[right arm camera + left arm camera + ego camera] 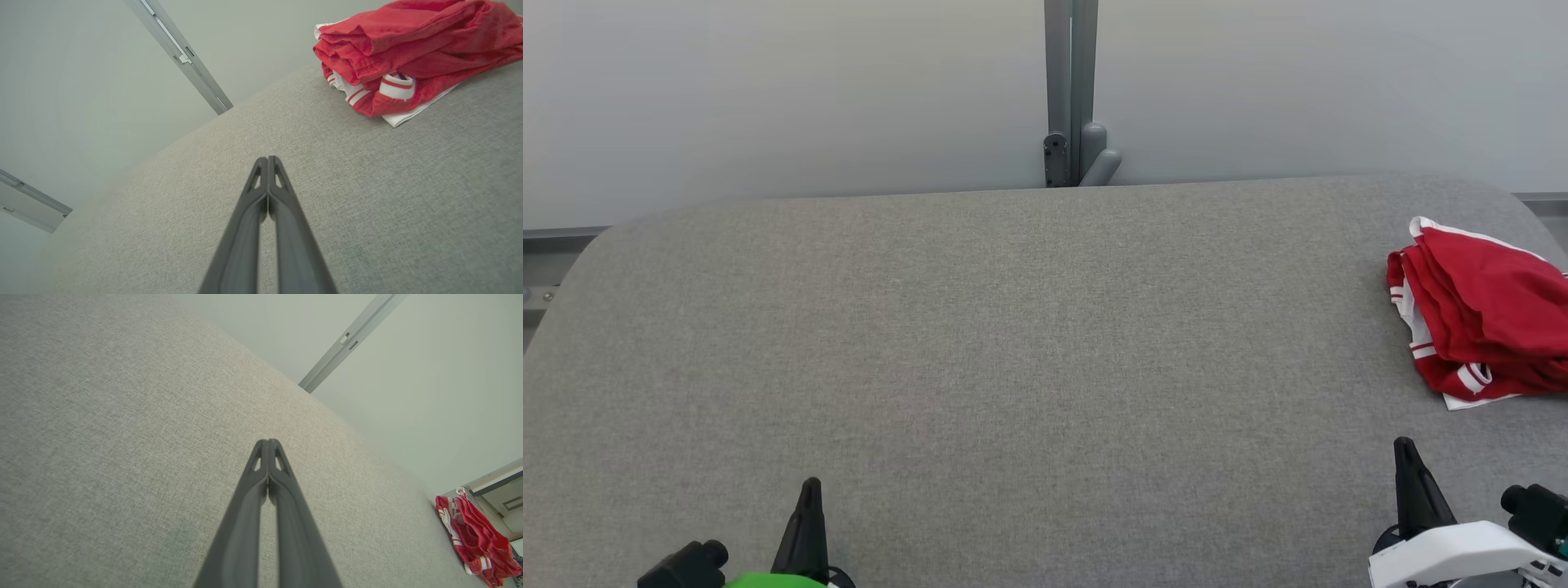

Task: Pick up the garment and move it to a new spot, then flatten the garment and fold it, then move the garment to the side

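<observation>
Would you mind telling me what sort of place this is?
Probably a lab test station: a grey fabric-covered table, pale partition panels joined by a metal post, and one red garment.

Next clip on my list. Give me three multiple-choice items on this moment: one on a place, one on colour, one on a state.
1. Where on the grey table does the garment lie?
A) By the robot's right edge
B) In the middle
C) At the near left corner

2. What colours is the garment?
A) Blue with yellow
B) Red with white trim
C) Plain black

3. How do the left gripper and right gripper stand?
A) Both shut, holding nothing
B) Both wide open
C) Right one shut on the garment

Answers:
1 A: the head view shows it folded at the right edge, beyond the right gripper.
2 B: the right wrist view shows red cloth with white striped bands.
3 A: in each wrist view the fingers meet at their tips over bare table, apart from the garment.
</observation>
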Controlling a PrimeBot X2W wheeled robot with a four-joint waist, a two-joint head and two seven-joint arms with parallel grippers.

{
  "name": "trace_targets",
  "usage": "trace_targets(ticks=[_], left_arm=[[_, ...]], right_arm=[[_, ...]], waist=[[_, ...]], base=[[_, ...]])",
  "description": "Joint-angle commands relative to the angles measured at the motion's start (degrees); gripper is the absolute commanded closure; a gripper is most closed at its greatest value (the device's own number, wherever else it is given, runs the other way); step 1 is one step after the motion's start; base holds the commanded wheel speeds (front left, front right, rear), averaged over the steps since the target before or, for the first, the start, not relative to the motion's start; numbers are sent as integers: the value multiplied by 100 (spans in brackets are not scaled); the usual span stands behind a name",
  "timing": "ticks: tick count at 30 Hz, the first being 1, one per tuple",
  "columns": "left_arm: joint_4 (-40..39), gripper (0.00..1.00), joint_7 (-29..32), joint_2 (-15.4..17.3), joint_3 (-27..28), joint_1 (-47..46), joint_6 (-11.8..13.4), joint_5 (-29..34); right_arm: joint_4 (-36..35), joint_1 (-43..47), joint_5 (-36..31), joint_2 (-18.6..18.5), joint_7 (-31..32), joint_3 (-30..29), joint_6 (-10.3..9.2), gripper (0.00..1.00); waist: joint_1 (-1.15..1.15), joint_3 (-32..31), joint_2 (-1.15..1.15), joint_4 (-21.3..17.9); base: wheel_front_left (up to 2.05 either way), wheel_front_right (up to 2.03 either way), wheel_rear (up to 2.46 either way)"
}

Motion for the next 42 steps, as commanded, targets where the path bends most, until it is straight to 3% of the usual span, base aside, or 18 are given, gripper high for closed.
trace_targets(ticks=[1,18,42], left_arm=[[-74,100,42,53,45,-198,-27,-231],[-92,100,395,75,266,-456,-73,-1542],[-103,100,786,82,519,-736,-122,-2888]], right_arm=[[-55,-189,242,-34,47,-8,0,100],[22,-451,1782,-47,420,-17,-1,100],[105,-736,3380,-62,813,-28,0,100]], waist=[[0,4,0,-3],[0,48,0,-37],[0,105,0,-80]], base=[[0,0,0],[0,0,0],[0,0,0]])
